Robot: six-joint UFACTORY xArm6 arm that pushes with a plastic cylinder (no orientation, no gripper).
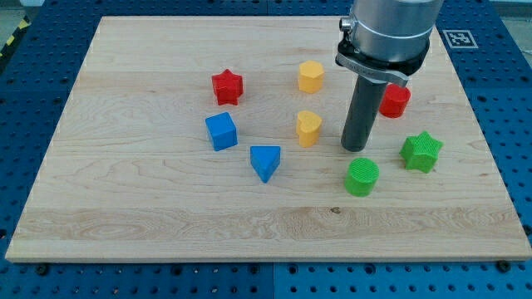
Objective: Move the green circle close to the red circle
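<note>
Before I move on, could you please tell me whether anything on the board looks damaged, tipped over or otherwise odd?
Nothing stands out. All eight blocks sit flat and intact on the wooden board. My tip rests just behind the green circle; the rod partly hides the red circle.

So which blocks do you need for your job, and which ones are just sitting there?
Needed:
green circle
red circle
my tip, just behind the green circle

Just sitting there:
green star
red star
blue cube
blue triangle
yellow hexagon
yellow heart
</note>
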